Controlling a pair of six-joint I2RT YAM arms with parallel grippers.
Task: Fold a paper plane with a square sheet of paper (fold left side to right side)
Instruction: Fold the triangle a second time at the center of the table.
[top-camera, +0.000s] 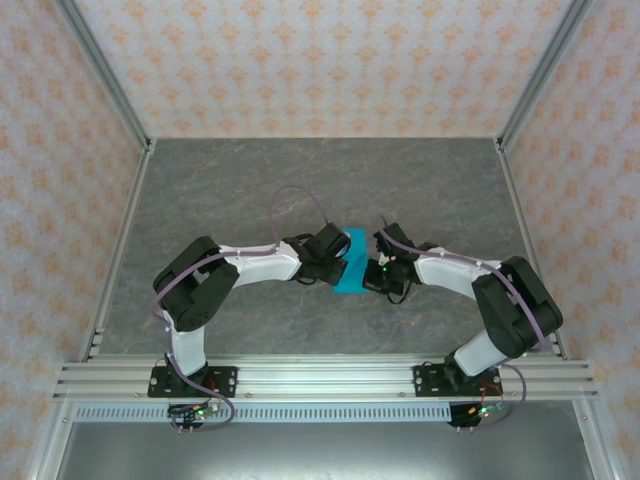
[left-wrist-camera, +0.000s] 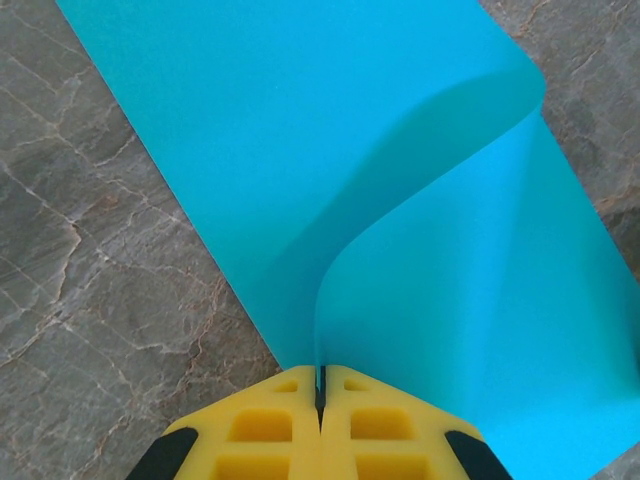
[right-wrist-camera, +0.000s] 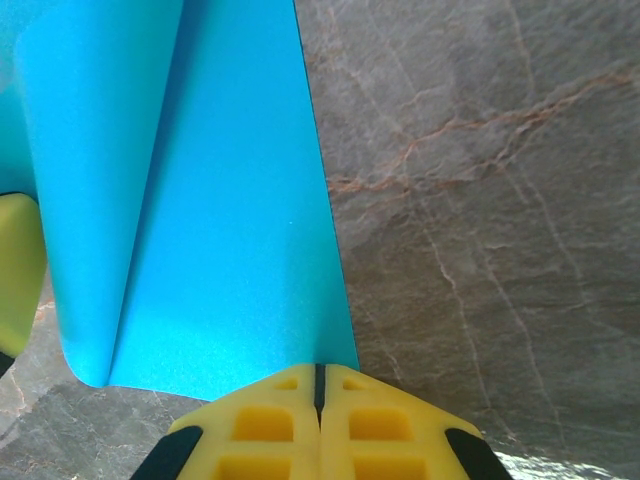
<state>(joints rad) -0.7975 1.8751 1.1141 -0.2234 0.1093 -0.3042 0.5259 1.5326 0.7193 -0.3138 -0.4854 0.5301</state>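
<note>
The square sheet of paper (top-camera: 352, 266) is bright cyan and lies mid-table between both grippers. In the left wrist view the sheet (left-wrist-camera: 300, 150) has one side lifted and curling over the flat part, and my left gripper (left-wrist-camera: 320, 385) is shut on that raised edge. From above, the left gripper (top-camera: 336, 260) sits at the sheet's left side. My right gripper (right-wrist-camera: 320, 375) is shut, its tips at the near right corner of the flat sheet (right-wrist-camera: 230, 250) with no paper seen between them. It stands at the sheet's right edge (top-camera: 380, 270). A yellow left finger (right-wrist-camera: 14, 270) shows beside the curl.
The grey marbled tabletop (top-camera: 250, 190) stretches out on all sides of the sheet. Patterned walls (top-camera: 300, 60) and aluminium frame posts (top-camera: 105, 70) enclose it. A rail (top-camera: 320, 378) carrying both arm bases runs along the near edge.
</note>
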